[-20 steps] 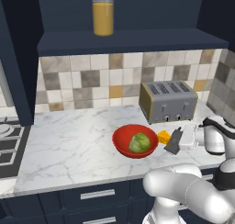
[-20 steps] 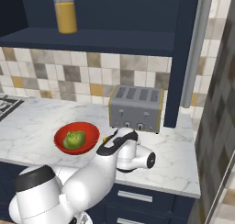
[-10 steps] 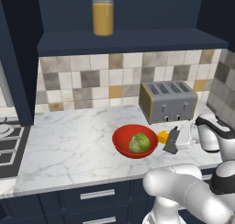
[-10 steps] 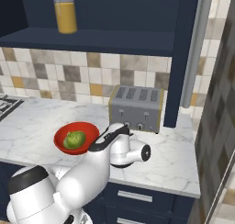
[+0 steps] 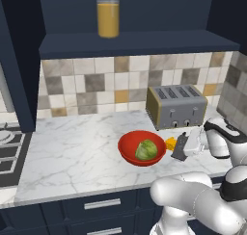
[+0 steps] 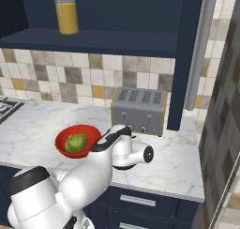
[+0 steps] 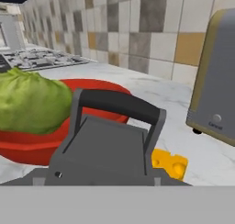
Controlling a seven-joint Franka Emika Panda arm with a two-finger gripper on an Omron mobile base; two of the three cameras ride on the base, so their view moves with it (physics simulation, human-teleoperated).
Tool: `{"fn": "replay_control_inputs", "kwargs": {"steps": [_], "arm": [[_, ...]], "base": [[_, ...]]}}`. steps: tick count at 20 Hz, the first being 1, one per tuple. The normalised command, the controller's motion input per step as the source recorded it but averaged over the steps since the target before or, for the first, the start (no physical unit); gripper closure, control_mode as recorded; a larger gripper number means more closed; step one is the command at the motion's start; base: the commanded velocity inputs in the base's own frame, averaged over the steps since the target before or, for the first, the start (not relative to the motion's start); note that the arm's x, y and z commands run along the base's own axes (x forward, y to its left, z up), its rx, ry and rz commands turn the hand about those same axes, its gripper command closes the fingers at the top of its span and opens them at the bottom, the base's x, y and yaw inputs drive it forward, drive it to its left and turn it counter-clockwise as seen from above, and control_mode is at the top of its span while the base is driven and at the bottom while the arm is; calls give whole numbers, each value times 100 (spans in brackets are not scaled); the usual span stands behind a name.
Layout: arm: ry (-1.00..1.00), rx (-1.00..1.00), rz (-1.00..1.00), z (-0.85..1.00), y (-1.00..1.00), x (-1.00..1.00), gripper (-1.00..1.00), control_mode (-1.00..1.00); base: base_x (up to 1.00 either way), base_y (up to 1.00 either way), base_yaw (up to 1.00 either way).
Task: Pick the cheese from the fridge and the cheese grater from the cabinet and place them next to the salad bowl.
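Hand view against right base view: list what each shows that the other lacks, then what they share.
Hand view alone: the grater up close with its dark handle, and the cheese behind it.
Right base view alone: the jar of orange liquid on the cabinet shelf.
Shared: red bowl with lettuce, toaster, stove, tiled wall.

Small grey matt metal cheese grater [image 7: 103, 149] with dark plastic-looking handle, glossy red round salad bowl [image 5: 130, 149], brushed silver metal boxy toaster [image 5: 177, 105], polished white marble-patterned counter [image 5: 72, 152], waxy orange-yellow cheese wedge [image 7: 170, 163].

Cheese [image 5: 171, 143] lies between salad bowl [image 5: 126, 150] and cheese grater [image 5: 180, 147].
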Motion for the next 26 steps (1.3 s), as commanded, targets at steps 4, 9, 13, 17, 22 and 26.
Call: {"fn": "replay_control_inputs", "kwargs": {"steps": [4, 9, 13, 17, 22, 26], "arm": [[-2, -2, 0, -37, 7, -3, -100, -100], [-5, -3, 0, -29, 11, -9, -100, -100], [-8, -6, 0, -16, 12, -7, -100, -100], [-3, -7, 0, -10, 16, -3, -100, -100], [0, -6, 0, -3, 1, -5, -100, -100], [0, -2, 0, 0, 0, -10, -100, -100]], "base": [[0, 0, 0], [0, 0, 0], [0, 0, 0], [0, 0, 0], [0, 0, 0], [0, 0, 0]]}}
